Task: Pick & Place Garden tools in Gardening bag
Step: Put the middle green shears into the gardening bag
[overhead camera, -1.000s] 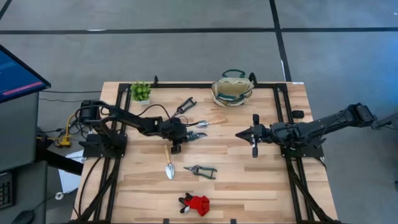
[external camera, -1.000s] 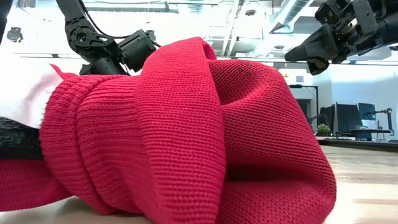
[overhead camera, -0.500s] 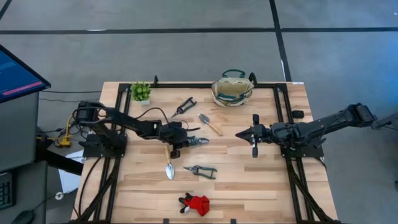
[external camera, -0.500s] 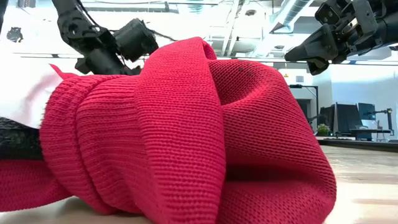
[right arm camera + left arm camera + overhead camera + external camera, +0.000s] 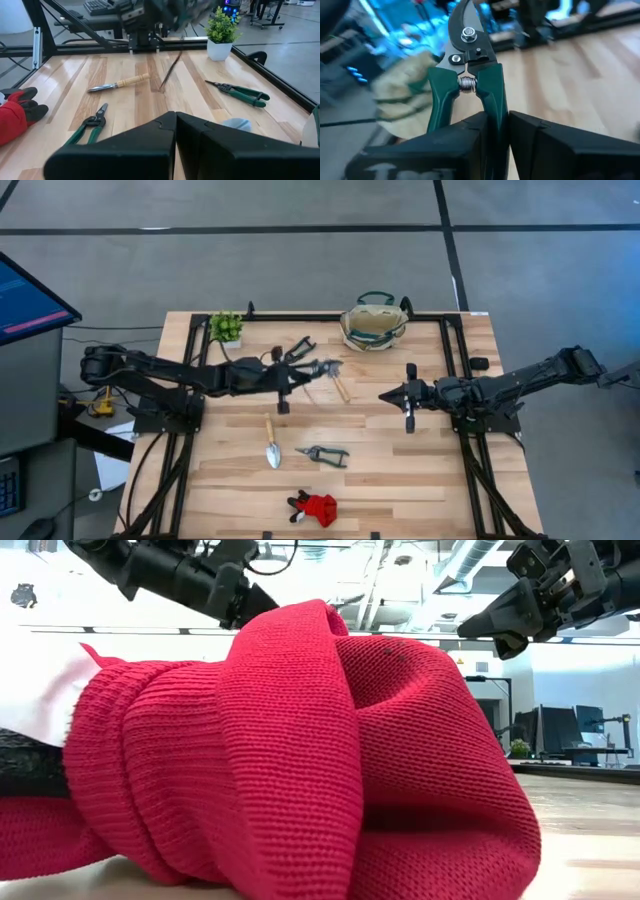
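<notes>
My left gripper [image 5: 303, 372] is raised over the table's middle and shut on green-handled pruners [image 5: 470, 60], whose blades point to the right; the beige gardening bag [image 5: 373, 323] is at the far edge. My right gripper [image 5: 384, 395] hangs shut and empty to the right of the middle; it also shows in the low view [image 5: 482, 628]. A wooden-handled trowel [image 5: 340, 386] lies just beyond the pruners. A second trowel [image 5: 271, 442], smaller pruners [image 5: 322, 453] and a red-and-black bundle [image 5: 315, 507] lie nearer. A dark tool [image 5: 297, 349] lies at the far side. My left gripper pinches one green handle [image 5: 495, 112] of the pruners between its two fingers, below the spring. The other handle [image 5: 439, 107] runs down beside one finger [image 5: 465, 145]. The fingers lie along the pruners. The pruners are lifted clear, blades ahead of the fingertips.
A small green potted plant [image 5: 226, 327] stands at the far left corner. A black frame rail [image 5: 455, 360] runs along the table's edges. The red bundle [image 5: 300, 750] fills most of the low view. A wooden-handled trowel lies between the two grippers.
My left gripper has risen with the pruners and gone toward the table's far edge, closer to the bag. The pruners are lifted clear of the table. My right arm has kept still.
</notes>
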